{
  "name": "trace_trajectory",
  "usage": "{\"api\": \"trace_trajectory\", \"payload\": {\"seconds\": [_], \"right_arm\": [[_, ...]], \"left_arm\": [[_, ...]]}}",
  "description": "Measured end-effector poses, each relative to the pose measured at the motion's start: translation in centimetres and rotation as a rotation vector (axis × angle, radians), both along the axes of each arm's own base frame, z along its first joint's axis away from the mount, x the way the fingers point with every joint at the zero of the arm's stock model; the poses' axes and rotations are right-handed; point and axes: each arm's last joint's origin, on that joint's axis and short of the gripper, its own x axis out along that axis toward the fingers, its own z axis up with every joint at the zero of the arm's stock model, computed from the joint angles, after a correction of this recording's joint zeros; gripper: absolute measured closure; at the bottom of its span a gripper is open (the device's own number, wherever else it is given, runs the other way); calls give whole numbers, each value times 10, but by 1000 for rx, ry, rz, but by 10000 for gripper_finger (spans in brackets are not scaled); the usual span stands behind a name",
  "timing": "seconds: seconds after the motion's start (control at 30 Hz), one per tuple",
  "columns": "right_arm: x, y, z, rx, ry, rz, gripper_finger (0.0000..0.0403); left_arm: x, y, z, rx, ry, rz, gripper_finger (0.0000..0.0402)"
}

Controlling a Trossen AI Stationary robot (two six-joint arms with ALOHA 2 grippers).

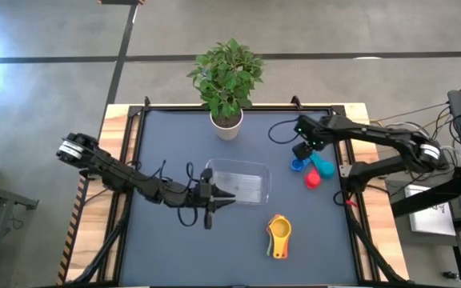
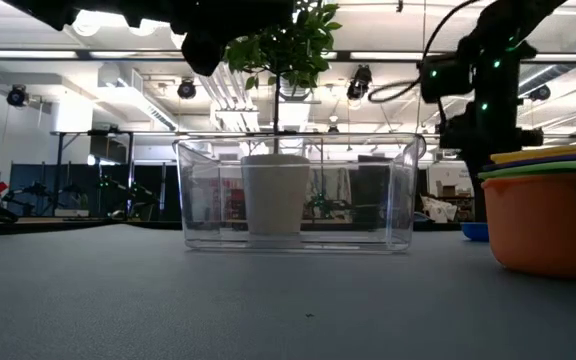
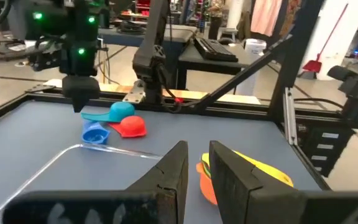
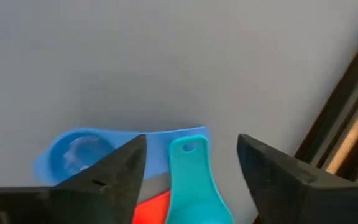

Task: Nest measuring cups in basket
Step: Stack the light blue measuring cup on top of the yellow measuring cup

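Looks like a lab or workshop hall. Ceiling lights (image 2: pixel 108 20) overhead, desks with a keyboard (image 3: pixel 216 48), concrete floor (image 1: pixel 46 88), cables.

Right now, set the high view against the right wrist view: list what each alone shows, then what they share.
Only the high view shows the basket, the plant pot, the stacked cups with yellow on top, and the left gripper at the basket's edge. Only the right wrist view shows the right gripper open over the handles. Both show the blue cup, teal cup and red cup.
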Motion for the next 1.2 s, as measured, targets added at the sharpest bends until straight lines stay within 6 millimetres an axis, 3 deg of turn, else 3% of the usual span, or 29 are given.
{"api": "trace_trajectory", "payload": {"seconds": [0.27, 0.5, 0.77, 1.2], "right_arm": [[13, -8, -27, 39, 77, -127, 106], [18, -9, -40, 68, 109, -237, 118], [20, -10, -48, 70, 126, -317, 185], [20, -10, -47, 79, 128, -315, 338]], "left_arm": [[-4, 0, -12, -31, 56, -39, 353], [-6, -2, -16, -34, 105, -97, 353], [-6, -4, -17, -37, 118, -147, 353], [-7, -5, -18, -32, 124, -154, 353]]}}
